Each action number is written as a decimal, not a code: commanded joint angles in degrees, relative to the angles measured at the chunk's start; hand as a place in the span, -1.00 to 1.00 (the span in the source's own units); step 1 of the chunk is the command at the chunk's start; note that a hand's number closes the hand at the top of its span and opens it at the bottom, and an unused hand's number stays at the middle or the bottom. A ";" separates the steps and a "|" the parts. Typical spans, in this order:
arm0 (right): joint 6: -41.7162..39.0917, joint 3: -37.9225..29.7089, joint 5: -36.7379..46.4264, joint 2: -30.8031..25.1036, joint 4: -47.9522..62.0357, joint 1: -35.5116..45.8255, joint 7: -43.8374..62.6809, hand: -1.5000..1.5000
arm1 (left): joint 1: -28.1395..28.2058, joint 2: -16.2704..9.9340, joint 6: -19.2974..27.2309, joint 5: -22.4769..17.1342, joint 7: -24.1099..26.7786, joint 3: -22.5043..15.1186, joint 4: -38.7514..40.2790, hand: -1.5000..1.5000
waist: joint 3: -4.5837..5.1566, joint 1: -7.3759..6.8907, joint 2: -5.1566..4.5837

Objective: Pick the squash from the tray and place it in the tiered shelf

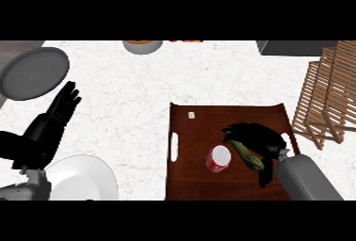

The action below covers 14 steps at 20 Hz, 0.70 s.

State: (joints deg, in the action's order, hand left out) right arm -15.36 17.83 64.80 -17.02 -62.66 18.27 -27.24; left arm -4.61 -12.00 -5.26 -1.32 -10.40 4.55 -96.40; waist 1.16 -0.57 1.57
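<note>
A dark brown tray (198,117) lies on the white counter at centre right. On it rests a green squash (248,154), slanted, with my right hand (259,137) lying over its upper end; the fingers curl around it. A red can with a white top (219,158) stands just left of the squash on the tray. The wooden tiered shelf (327,94) stands at the right edge of the counter. My left hand (61,106) is held at the left with straight fingers pointing up, holding nothing.
A grey round plate (33,73) sits at the far left, a white plate (83,181) at the lower left. A grey bowl (142,46) stands at the top edge, and a dark box (292,47) at the top right.
</note>
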 commanded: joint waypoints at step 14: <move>6.20 -15.66 -15.50 -16.50 -10.51 -15.03 -27.00 1.00 | 4.45 0.36 0.11 -0.47 0.89 2.47 -0.82 0.00 | -1.14 4.32 -0.72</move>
State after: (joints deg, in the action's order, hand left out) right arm -9.60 7.07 55.40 -24.62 -68.77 11.50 -42.42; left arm -2.45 -11.82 -5.72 -1.90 -10.43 6.08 -97.30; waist 0.22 1.47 0.62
